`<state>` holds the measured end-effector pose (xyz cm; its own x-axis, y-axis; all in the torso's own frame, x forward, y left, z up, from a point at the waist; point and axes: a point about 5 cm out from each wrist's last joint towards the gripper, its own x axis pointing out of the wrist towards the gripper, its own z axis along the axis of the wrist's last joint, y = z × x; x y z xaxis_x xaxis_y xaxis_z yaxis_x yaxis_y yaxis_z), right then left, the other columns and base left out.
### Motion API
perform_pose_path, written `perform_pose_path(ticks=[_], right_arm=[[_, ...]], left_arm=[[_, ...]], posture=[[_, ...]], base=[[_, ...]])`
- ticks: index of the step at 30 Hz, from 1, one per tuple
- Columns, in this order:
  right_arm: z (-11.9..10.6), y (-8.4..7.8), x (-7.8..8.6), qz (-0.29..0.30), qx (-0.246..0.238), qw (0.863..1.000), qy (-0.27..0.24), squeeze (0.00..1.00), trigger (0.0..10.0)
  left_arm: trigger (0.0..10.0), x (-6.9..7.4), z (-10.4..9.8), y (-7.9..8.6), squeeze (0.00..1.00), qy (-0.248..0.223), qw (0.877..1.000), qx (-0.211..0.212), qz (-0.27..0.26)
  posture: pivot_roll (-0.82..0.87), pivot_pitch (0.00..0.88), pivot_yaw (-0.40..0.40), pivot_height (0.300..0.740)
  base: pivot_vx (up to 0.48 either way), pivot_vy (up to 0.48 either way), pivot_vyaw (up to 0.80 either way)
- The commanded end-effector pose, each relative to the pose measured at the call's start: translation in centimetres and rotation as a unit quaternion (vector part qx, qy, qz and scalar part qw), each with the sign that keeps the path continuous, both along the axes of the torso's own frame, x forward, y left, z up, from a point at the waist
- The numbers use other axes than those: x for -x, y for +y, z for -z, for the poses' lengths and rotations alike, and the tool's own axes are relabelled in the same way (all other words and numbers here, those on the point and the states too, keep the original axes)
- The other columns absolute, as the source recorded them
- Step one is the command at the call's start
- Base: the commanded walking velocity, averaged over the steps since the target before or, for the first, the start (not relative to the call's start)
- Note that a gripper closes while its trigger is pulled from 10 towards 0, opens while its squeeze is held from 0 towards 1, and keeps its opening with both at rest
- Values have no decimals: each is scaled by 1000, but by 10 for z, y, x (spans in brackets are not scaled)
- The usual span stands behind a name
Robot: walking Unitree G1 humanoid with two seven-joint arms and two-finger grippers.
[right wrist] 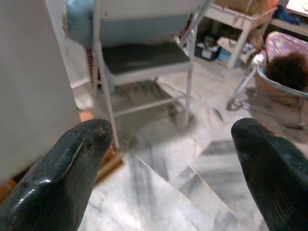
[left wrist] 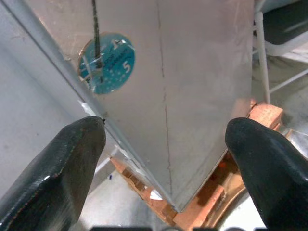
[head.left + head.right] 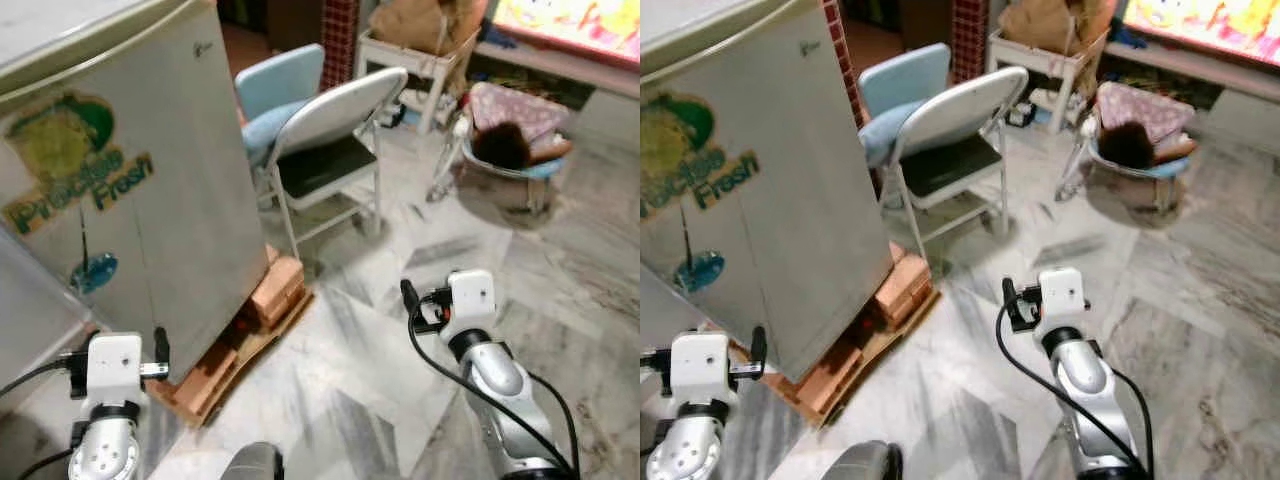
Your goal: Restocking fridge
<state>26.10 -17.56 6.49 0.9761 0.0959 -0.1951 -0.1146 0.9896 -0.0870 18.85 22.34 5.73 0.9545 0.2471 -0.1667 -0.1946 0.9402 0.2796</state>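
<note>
Fridge [image 3: 150, 180]: a grey cabinet standing at the robot's left, its door shut, with a green "Fresh" sticker and a round blue sticker [image 2: 107, 62] on the front.
Base: the fridge rests on reddish bricks [image 3: 275, 290] laid on the marble floor [image 3: 380, 370].
Left pincer [image 2: 166, 159]: released, fingers spread wide and empty, held low just before the fridge's lower corner, not touching it.
Right pincer [image 1: 173, 159]: released, fingers wide apart and empty, held over the bare floor to the right of the fridge, facing the chairs.
Chairs: a grey folding chair [image 3: 335, 140] stands just beside the fridge, with a light blue chair [image 3: 275, 85] behind it.
Background: a white stand [image 3: 420, 55] holding a brown bag, and a low baby seat with a child in it, well apart from the fridge.
</note>
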Motion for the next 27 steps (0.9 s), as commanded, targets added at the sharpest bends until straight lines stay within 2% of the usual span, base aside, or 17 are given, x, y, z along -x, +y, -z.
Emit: perform_pose_path(ticks=[1,2,4,5,7,9,12,13,16,18,21,23,27], right_arm=[[4,-3,2,6,6,1000,5,0,10000],[8,-9,4,21,5,1000,13,0,10000],[20,-12,7,39,-8,998,42,0,10000],[24,-8,7,28,-6,998,47,0,10000],[19,-2,3,7,7,1000,29,0,10000],[8,-3,-7,18,11,1000,3,0,10000],[7,-3,-8,20,14,1000,-3,0,10000],[4,-3,-10,26,20,999,-11,0,10000],[0,-1,-12,30,37,999,-26,0,10000],[-1,2,-11,28,21,999,-37,0,10000],[1,2,-8,26,34,999,-34,0,10000],[2,2,-5,25,10,999,-20,0,10000],[3,0,-3,24,5,999,-21,0,10000]], left_arm=[[10000,3,8,-5,0,12,1000,22,10],[10000,3,11,-9,0,12,999,39,17],[10000,-1,21,-20,0,29,997,36,54],[10000,-3,25,-28,0,35,996,28,83],[10000,-6,22,-30,0,30,995,26,91],[10000,-7,14,-24,0,15,997,9,80],[10000,-5,12,-21,0,11,997,-3,80],[10000,-1,9,-13,0,6,998,-15,61],[10000,6,3,-3,0,1,998,-37,43],[10000,12,1,8,0,2,998,-52,26],[10000,14,0,12,0,1,998,-54,17],[10000,14,0,13,0,0,999,-49,9],[10000,12,2,11,0,4,999,-35,5]], posture=[[31,96,-54,735],[50,99,-98,735],[40,103,-90,735],[34,100,-87,735],[26,87,-76,735],[26,81,-64,735],[29,76,-43,735],[36,77,-21,735],[52,80,-11,735],[60,90,-6,735],[62,92,-11,735],[62,93,-14,735],[48,93,-14,735]], base=[[0,0,0],[0,0,0],[0,0,0],[0,0,0],[0,0,0],[0,0,0],[0,0,0],[0,0,0],[0,0,0],[0,0,0],[0,0,0],[0,0,0],[0,0,0]])
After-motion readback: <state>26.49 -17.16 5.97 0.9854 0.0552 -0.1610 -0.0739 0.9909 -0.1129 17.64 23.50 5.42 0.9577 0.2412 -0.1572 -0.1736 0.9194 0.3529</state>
